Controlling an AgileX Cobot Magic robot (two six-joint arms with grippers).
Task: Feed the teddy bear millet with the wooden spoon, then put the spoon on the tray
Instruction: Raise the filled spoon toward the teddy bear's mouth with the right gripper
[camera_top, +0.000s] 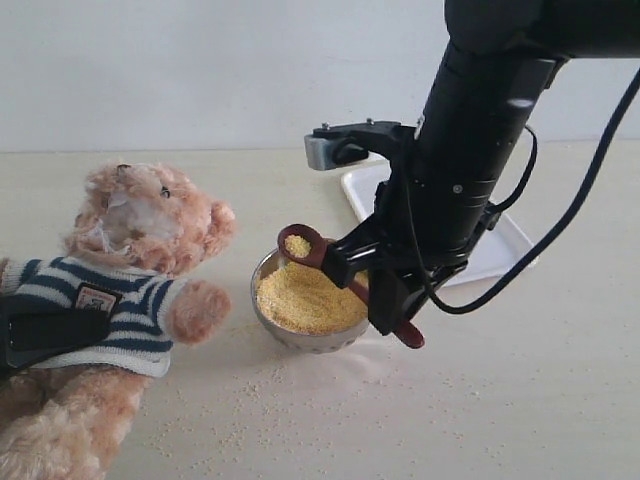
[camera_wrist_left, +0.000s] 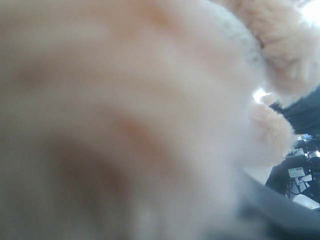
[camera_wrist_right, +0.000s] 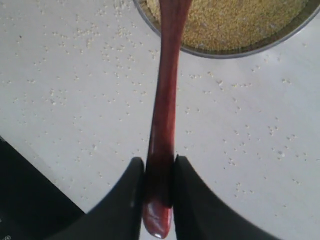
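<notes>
The teddy bear (camera_top: 150, 225) sits upright at the left in its striped shirt. My left gripper (camera_top: 55, 335) is clamped across its torso, and blurred fur of the bear (camera_wrist_left: 150, 100) fills the left wrist view, hiding the jaws. My right gripper (camera_top: 362, 288) (camera_wrist_right: 159, 170) is shut on the handle of the wooden spoon (camera_top: 300, 244) (camera_wrist_right: 165, 100). The spoon's bowl carries a little millet and hovers over the far rim of the metal bowl (camera_top: 300, 340) (camera_wrist_right: 235, 52), to the right of the bear's face. A heap of millet (camera_top: 295, 300) (camera_wrist_right: 235, 22) fills the metal bowl. The white tray (camera_top: 352, 195) lies behind my right arm.
Loose millet grains (camera_top: 250, 400) are scattered over the pale tabletop in front of the metal bowl and round it (camera_wrist_right: 100, 50). My right arm covers much of the tray. A pale wall closes off the back of the table.
</notes>
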